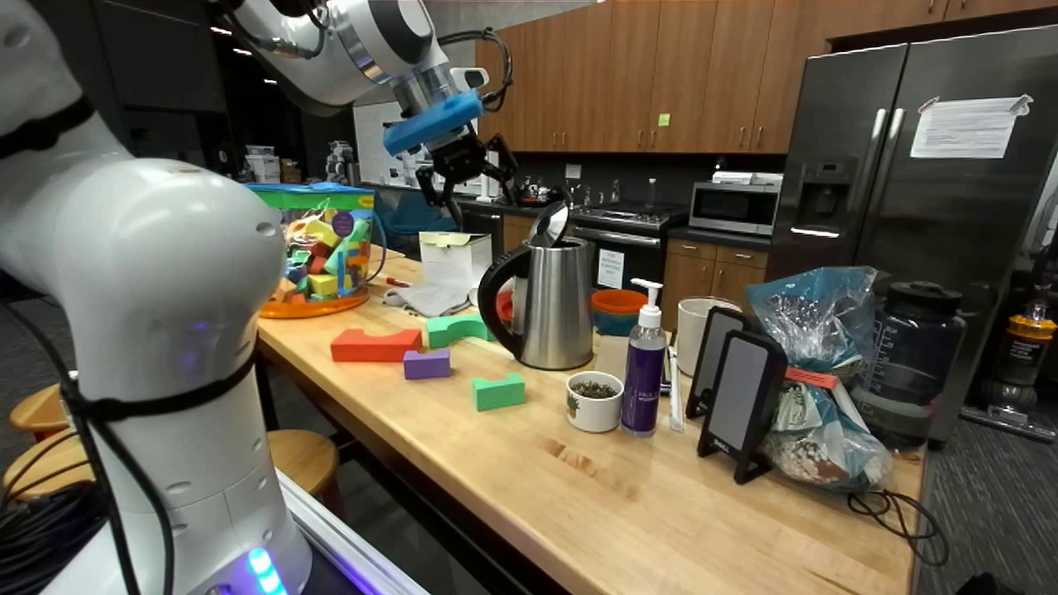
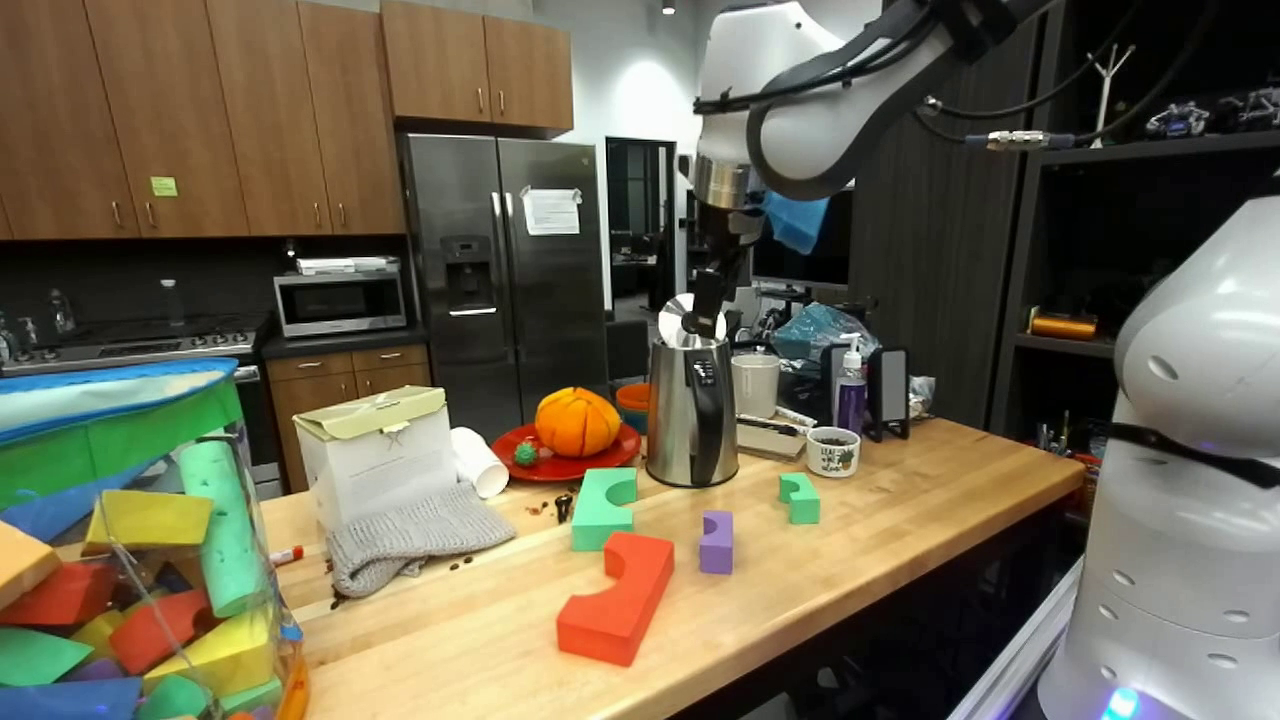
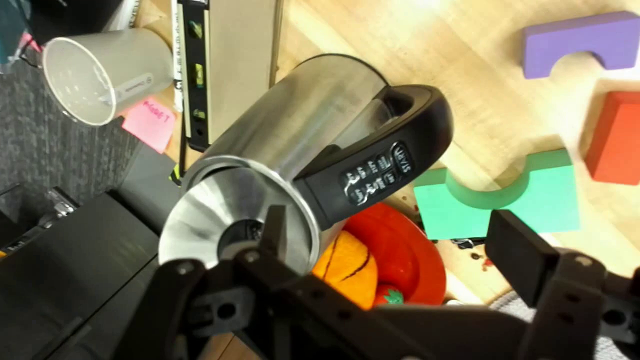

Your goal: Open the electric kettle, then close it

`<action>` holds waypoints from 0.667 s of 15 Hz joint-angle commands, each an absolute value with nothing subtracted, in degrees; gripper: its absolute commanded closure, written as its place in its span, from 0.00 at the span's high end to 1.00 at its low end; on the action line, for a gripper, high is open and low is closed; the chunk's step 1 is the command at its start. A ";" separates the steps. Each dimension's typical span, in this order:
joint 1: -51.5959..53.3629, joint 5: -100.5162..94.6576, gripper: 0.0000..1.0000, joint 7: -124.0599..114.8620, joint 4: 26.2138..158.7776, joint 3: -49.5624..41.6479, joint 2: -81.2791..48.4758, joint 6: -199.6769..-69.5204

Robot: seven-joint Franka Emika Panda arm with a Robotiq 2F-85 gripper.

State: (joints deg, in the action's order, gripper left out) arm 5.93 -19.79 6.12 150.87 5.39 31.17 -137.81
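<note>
The steel electric kettle stands upright on the wooden table, its black handle pointing away from the raised lid. The lid is tipped up, with its shiny inner face showing. Above and beside the kettle hangs my gripper, its jaws wide apart and nothing between them. In the wrist view one of the fingers overlaps the kettle's mouth and lid; whether it touches them I cannot tell. The opposite finger of the gripper lies over the green block, well off the kettle.
Near the kettle lie a green block, a red block and a purple block. A red plate with a pumpkin sits beside it. A white mug and a purple-labelled bottle stand close by.
</note>
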 commanded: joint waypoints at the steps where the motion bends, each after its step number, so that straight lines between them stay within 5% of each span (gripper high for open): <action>1: 8.04 -14.46 1.00 12.98 152.49 1.56 32.71 -137.79; 10: 11.01 -3.29 1.00 26.11 154.42 -5.29 25.16 -147.68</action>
